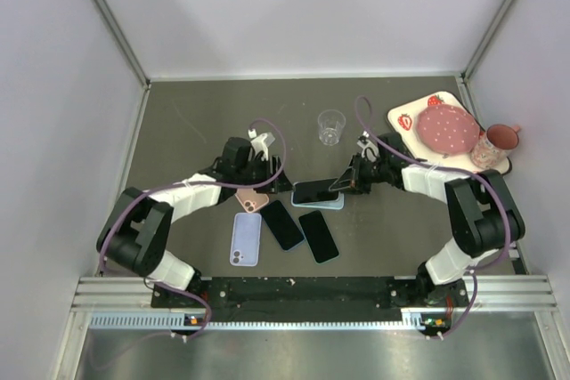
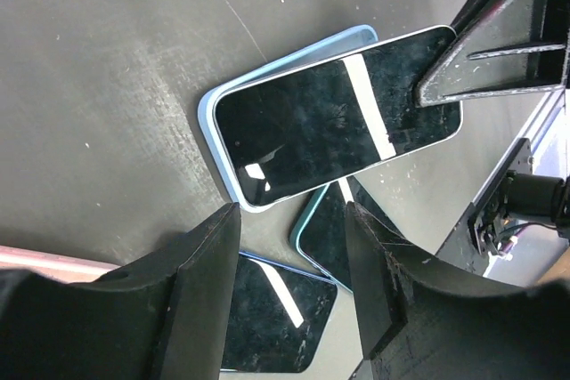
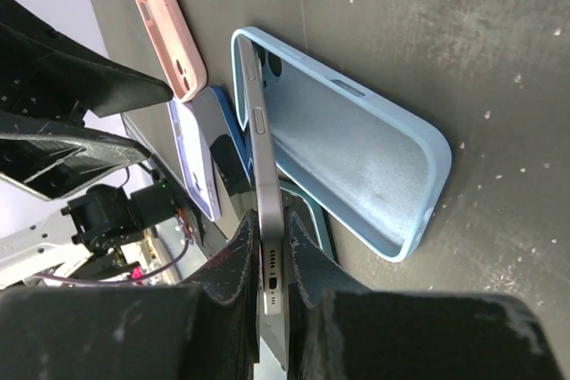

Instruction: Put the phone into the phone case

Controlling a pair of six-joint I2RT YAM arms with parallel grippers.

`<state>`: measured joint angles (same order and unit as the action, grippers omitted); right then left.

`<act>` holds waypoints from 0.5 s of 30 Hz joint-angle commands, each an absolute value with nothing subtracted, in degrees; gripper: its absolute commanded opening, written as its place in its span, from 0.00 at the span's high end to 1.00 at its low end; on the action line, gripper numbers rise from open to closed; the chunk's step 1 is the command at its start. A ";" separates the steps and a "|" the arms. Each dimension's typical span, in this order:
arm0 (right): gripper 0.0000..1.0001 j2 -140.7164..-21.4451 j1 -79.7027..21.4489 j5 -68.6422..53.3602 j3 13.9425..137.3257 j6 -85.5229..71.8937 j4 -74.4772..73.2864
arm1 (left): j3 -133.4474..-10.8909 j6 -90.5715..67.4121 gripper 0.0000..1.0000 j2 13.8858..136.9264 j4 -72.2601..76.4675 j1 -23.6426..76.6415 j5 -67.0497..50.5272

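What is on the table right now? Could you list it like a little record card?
phone: tilted over the case, not yet seated
case: light blue, lying open side up
right gripper: shut on the phone's end
left gripper: open, near the phone's other end, holding nothing
nearby: pink case, clear cup

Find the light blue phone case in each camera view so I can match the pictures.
Top view: light blue case mid-frame, peeking out below the phone.
Left wrist: only its rim shows, along the phone's upper and left edges.
Right wrist: centre frame, hollow side up.
Shared landmark: the phone, pinched by the right gripper above the case.
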<state>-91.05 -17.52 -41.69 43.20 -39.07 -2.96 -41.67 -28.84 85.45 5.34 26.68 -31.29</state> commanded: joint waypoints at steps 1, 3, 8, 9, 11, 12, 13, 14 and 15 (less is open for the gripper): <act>1.00 -93.60 -16.35 -38.41 42.36 -37.35 -7.65 | -43.42 -28.73 0.45 88.59 9.92 27.25 -31.54; 1.00 -93.87 -16.26 -38.58 42.54 -37.27 -7.65 | -43.42 -29.18 0.45 90.51 11.16 27.33 -31.47; 1.00 -95.80 -16.17 -37.97 42.45 -36.65 -7.65 | -43.77 -29.18 0.45 93.86 12.30 27.51 -29.71; 1.00 -96.24 -16.08 -37.88 42.63 -36.13 -7.73 | -43.94 -29.18 0.45 94.48 12.48 27.60 -29.62; 1.00 -97.81 -16.08 -37.10 42.98 -35.68 -7.91 | -44.38 -29.27 0.45 96.40 12.83 27.60 -29.71; 1.00 -98.26 -16.08 -36.83 43.07 -35.07 -7.82 | -44.82 -29.44 0.45 96.94 13.01 27.60 -29.97; 1.00 -98.70 -16.08 -36.65 43.15 -34.89 -7.82 | -44.82 -29.70 0.45 97.29 13.70 27.60 -30.41; 1.00 -99.14 -16.08 -36.30 43.24 -34.54 -8.00 | -44.82 -29.79 0.45 97.82 14.15 27.60 -30.15; 1.00 -99.40 -16.08 -36.12 43.33 -34.11 -7.82 | -44.74 -29.88 0.45 98.00 14.32 27.60 -29.62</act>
